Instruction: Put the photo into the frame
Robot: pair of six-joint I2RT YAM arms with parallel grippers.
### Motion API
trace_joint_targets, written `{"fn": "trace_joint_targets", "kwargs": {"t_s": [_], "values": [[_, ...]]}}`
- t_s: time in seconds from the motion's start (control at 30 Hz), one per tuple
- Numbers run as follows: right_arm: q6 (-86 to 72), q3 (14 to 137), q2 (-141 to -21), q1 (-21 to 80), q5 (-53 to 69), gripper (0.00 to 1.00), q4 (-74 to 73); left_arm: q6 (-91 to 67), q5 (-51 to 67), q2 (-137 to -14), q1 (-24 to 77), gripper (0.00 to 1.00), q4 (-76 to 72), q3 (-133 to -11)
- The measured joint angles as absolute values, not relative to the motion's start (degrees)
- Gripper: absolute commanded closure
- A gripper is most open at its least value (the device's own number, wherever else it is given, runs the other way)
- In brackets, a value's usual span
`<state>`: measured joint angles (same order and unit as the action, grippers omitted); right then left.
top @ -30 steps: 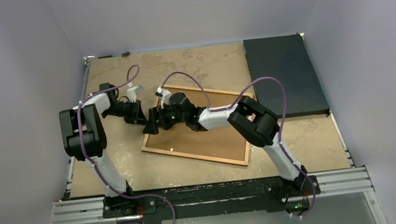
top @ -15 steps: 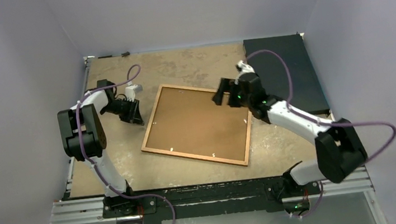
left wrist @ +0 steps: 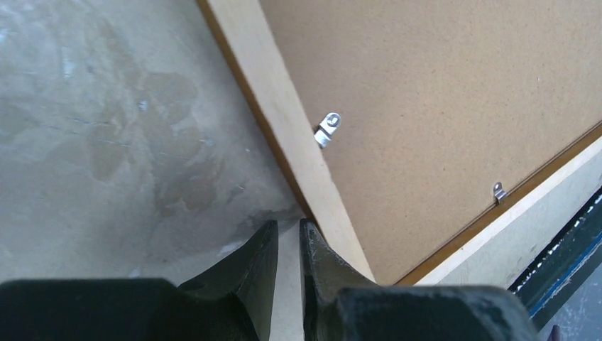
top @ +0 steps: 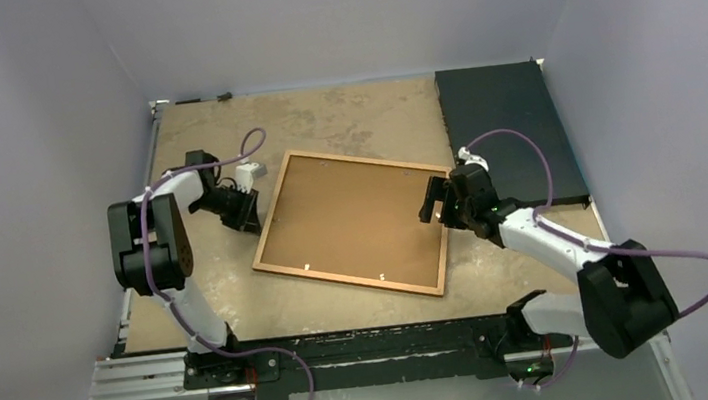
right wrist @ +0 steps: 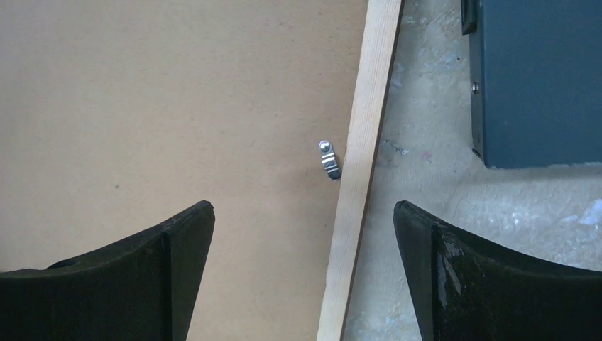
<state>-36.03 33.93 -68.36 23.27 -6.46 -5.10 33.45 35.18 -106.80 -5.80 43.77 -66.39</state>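
Frame (top: 348,223) lies flat in the middle of the table (top: 341,121), skewed, back side up, so the brown backing board and its small metal tabs are within reach. The photo shows in no view, so I cannot tell whether it sits under the board. The right claw (top: 434,201) hangs spread wide above the frame's right rail, one finger over the board and the other over the bare table, straddling a tab (right wrist: 329,160). That looks like a line-up for working the fastener or pressing the rail. Its arm reaches from an elbow low at the near right, forearm running toward the frame, just short of the dark slab (top: 508,132). The left claw (top: 249,210) sits at the frame's left rail near another tab (left wrist: 328,129), fingers drawn almost together with a thin slit between. Whether they pinch anything I cannot tell. Its arm folds sharply at the elbow, wrist low, probably to steady that side.
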Motion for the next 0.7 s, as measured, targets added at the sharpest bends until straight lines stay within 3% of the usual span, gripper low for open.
{"fn": "trace_joint_targets", "kwargs": {"t_s": [0.43, 0.7], "values": [[-34.81, 42.33, -86.5, 22.5, -3.68, 0.01, 2.13, 35.0, 30.79, -103.28, -4.54, 0.88, 42.89, -62.85], [-30.72, 66.74, -108.51, 20.86, -4.49, 0.01, 3.16, 38.65, 24.16, -101.97, -0.14, 0.87, 44.58, -62.67]]}}
